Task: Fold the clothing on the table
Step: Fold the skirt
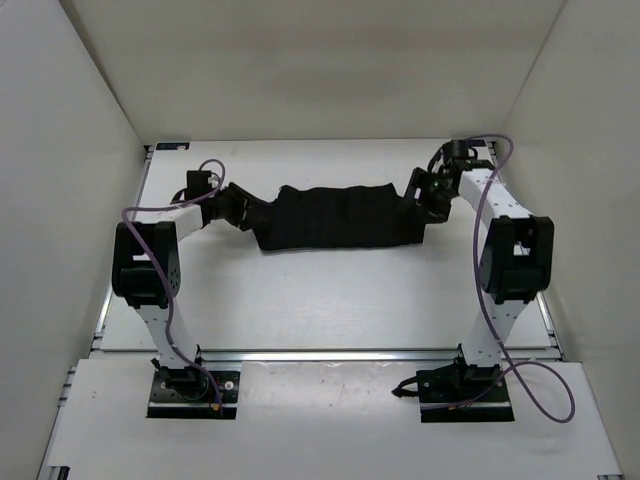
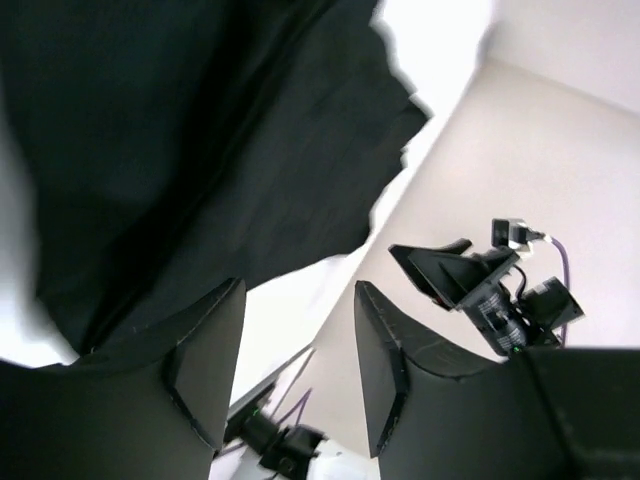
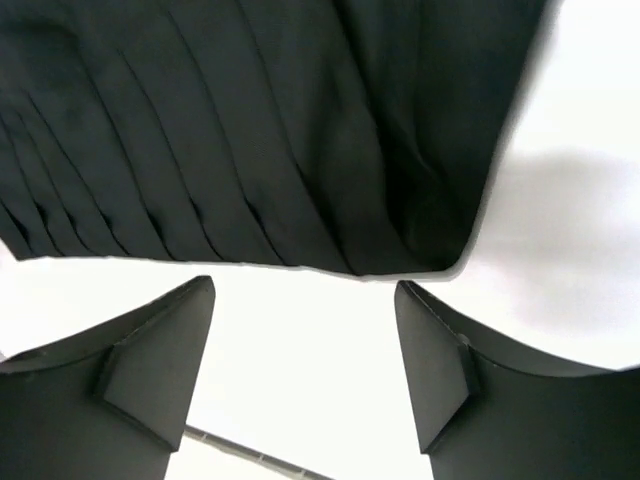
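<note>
Judging this a release: the table (image 1: 330, 300) carries the black clothing (image 1: 340, 218) as a folded band across its middle. My left claw (image 2: 300, 300) and right claw (image 3: 305, 290) gape empty at its ends, so I should back off without snagging.

One garment (image 1: 340, 215) is counted, on one tabletop (image 1: 330, 300). Two arms are counted: the left arm (image 1: 150, 265) and the right arm (image 1: 512, 255). Two tools are counted, the left tool (image 1: 240, 208) and the right tool (image 1: 422, 190), and two fingers (image 3: 160, 350) are seen on each. Two purple cables are counted, the left cable (image 1: 128, 210) and the right cable (image 1: 572, 398). Two black base plates are counted, the left plate (image 1: 190, 395) and the right plate (image 1: 468, 398).
</note>
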